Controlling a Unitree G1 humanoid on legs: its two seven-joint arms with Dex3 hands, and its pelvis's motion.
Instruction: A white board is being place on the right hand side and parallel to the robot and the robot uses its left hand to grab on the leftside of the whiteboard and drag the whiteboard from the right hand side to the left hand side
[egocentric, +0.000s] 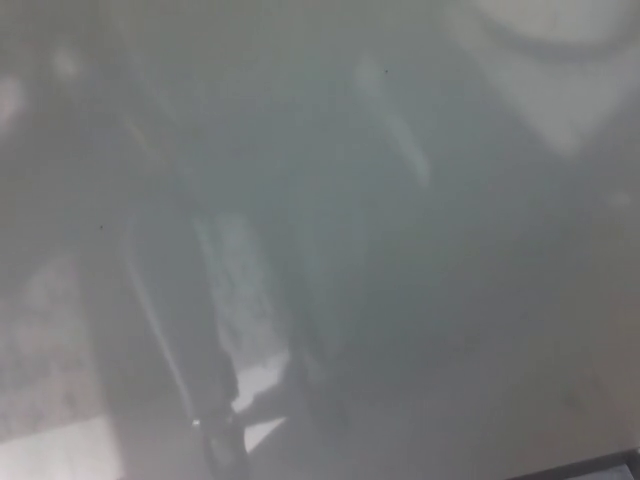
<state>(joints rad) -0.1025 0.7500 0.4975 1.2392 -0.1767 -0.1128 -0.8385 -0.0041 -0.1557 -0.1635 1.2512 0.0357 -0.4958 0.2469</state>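
Note:
The glossy white surface of the whiteboard fills almost the whole head view. It carries only blurred grey and dark reflections, with a brighter patch low at the left. A thin dark strip of the board's frame edge shows in the bottom right corner. Neither of my hands shows in the picture, and I cannot tell where they are relative to the board.
A few tiny dark specks sit on the board's surface. Beyond the frame edge, the bottom right corner is too dark and small to make out.

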